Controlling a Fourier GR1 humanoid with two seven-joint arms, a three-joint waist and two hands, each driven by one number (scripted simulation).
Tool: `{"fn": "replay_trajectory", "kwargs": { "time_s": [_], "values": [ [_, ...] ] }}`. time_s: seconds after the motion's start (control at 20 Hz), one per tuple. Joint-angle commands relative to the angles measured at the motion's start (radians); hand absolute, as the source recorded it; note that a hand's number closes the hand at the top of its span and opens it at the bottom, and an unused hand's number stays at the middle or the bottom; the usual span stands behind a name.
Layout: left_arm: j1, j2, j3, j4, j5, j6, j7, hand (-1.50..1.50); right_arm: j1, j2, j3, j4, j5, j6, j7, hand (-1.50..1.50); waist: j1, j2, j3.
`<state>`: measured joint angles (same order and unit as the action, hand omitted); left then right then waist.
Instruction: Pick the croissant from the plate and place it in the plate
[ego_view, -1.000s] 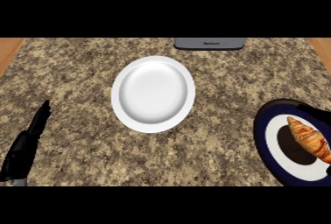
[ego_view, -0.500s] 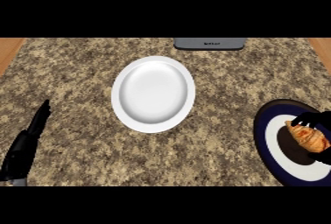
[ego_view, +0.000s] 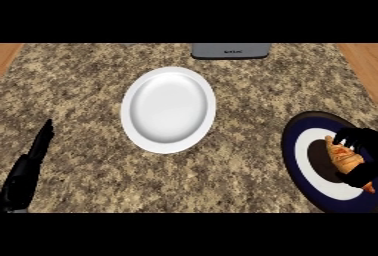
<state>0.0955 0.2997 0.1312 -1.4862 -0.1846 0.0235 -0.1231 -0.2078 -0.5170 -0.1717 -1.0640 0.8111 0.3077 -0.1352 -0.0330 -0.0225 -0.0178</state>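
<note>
Worktop (ego_view: 88, 70) fills nearly the whole view: speckled stone look, brown, tan & black flecks w/ some pale grains, pattern even from edge to edge. Seen steeply from above. At both upper corners a strip of plain orange-brown wood (ego_view: 362, 52) shows beyond the stone, cut off at a slant; left strip narrower than right. At the far edge, approx. centre, a dark grey box (ego_view: 230, 50) w/ rounded corners & a small dark label, only partly in view; can't tell what it is. Light is flat & even, soft shadows only. No walls, floor or windows in view.
</note>
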Motion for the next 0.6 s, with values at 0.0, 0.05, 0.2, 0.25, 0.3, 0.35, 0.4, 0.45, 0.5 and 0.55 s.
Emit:
{"fn": "replay_trajectory", "kwargs": {
  "time_s": [0.0, 0.05, 0.2, 0.25, 0.3, 0.35, 0.4, 0.45, 0.5, 0.55],
  "values": [
    [0.027, 0.003, 0.013, -0.010, 0.001, 0.007, -0.001, 0.00, 0.071, 0.133, -0.059, -0.040, 0.035, -0.127, 0.314, 1.50, -0.027, -0.002, 0.010],
    [0.027, 0.002, 0.017, -0.005, 0.003, 0.009, -0.012, 0.00, 0.089, 0.167, -0.054, -0.085, 0.051, -0.164, 0.363, 1.50, -0.032, -0.002, 0.009],
    [0.015, 0.012, 0.018, -0.005, -0.008, 0.012, 0.008, 0.00, 0.092, 0.202, -0.050, -0.263, 0.107, -0.216, 0.523, 1.50, -0.042, -0.005, 0.008],
    [0.014, 0.004, 0.015, -0.013, 0.003, 0.005, 0.021, 0.00, 0.118, 0.232, -0.021, -0.324, 0.150, -0.256, 0.560, 1.50, -0.039, -0.004, 0.009],
    [0.048, 0.000, 0.017, -0.039, 0.013, 0.000, 0.000, 0.00, 0.161, 0.232, -0.030, -0.385, 0.174, -0.287, 0.591, 1.50, -0.031, -0.007, 0.011],
    [0.043, -0.001, 0.015, -0.007, 0.002, 0.005, -0.016, 0.00, 0.147, 0.289, 0.012, -0.450, 0.204, -0.296, 0.651, 1.50, -0.027, -0.002, 0.009],
    [0.021, 0.006, 0.024, 0.003, 0.003, 0.009, -0.015, 0.00, 0.162, 0.308, 0.025, -0.526, 0.222, -0.301, 0.688, 1.50, -0.034, -0.001, 0.009],
    [0.073, 0.003, 0.022, -0.013, 0.004, 0.002, -0.035, 0.00, 0.184, 0.318, 0.045, -0.597, 0.255, -0.307, 0.723, 1.50, -0.020, -0.004, 0.010],
    [0.044, 0.008, 0.022, -0.016, 0.006, -0.002, -0.025, 0.00, 0.184, 0.355, 0.079, -0.659, 0.295, -0.330, 0.764, 1.50, -0.014, 0.001, 0.012],
    [0.053, -0.012, 0.002, -0.035, -0.005, 0.009, -0.007, 0.00, 0.207, 0.347, 0.105, -0.728, 0.345, -0.337, 0.784, 1.50, -0.021, -0.003, 0.011]
  ]
}}
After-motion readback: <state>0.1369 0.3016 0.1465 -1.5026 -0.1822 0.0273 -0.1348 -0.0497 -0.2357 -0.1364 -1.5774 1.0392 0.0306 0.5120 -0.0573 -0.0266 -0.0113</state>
